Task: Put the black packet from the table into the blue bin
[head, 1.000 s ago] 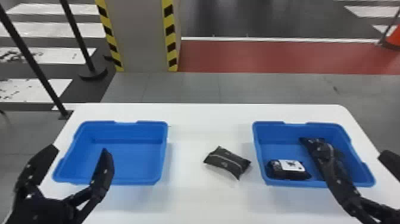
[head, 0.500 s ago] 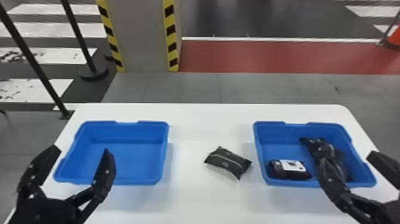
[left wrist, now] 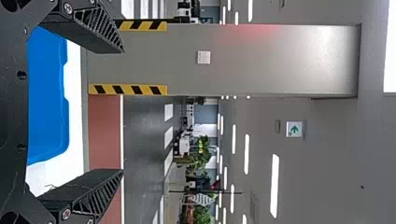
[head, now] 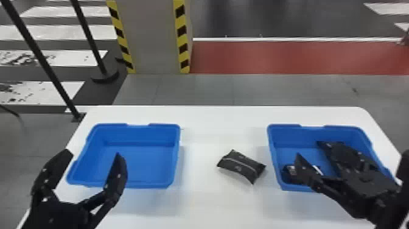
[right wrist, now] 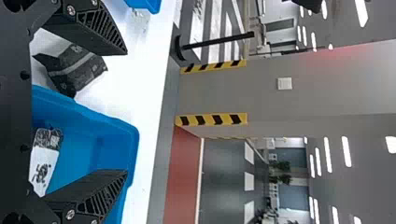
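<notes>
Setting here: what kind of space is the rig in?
Probably an indoor parking garage or similar large hall: a pillar edged with yellow-black hazard stripes, white-striped floor markings, and rows of ceiling lights.

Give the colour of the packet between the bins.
Black packet with a pale stripe; clearest in the head view.

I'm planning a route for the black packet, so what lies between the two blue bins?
The black packet itself, lying on the white table closer to the right bin than the left bin, as the head view shows.
</notes>
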Motion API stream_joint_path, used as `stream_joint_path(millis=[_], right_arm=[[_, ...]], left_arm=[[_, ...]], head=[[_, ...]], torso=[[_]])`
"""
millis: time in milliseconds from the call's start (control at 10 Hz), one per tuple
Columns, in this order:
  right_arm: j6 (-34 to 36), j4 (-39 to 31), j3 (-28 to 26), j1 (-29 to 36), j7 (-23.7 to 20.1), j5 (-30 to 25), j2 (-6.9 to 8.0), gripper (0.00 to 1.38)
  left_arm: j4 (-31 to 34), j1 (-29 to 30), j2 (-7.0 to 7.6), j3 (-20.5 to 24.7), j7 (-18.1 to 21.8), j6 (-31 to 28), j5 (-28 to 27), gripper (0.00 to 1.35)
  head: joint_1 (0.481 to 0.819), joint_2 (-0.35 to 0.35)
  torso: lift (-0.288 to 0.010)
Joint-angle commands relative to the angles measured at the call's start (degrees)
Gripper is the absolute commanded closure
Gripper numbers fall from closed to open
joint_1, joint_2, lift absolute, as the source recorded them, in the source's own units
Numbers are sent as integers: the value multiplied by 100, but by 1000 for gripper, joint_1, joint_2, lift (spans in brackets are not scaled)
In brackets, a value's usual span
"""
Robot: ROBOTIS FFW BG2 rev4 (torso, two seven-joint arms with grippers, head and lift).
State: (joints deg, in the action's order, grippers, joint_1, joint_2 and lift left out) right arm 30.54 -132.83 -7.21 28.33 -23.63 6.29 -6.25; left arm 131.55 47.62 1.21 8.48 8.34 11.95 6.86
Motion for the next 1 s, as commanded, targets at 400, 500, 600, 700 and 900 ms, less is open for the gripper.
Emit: stream_joint_path(millis=[400, 500, 600, 700, 900], right_arm=[[1909, 1506, 1166, -2173, -608, -504, -359, 116], [2008, 2012, 1349, -2665, -775, -606, -386, 114], [2008, 2588, 1543, -3157, -898, -698, -412, 113], [1937, 3165, 1772, -3593, -1012, -743, -430, 110], [1740, 3854, 2126, -4043, -1161, -766, -430, 108]], left_arm=[[14, 4, -16, -3, -8, 15, -23, 114], [28, 4, -16, -3, 1, 15, -23, 114], [14, -10, -16, -14, 1, 15, -35, 114], [14, -10, -7, -14, 1, 15, -69, 114], [14, -24, -7, -25, 1, 15, -81, 114]], head=[[695, 168], [695, 174], [695, 186], [695, 188], [695, 198]], torso=[[-110], [-110], [-110], [-110], [-110]])
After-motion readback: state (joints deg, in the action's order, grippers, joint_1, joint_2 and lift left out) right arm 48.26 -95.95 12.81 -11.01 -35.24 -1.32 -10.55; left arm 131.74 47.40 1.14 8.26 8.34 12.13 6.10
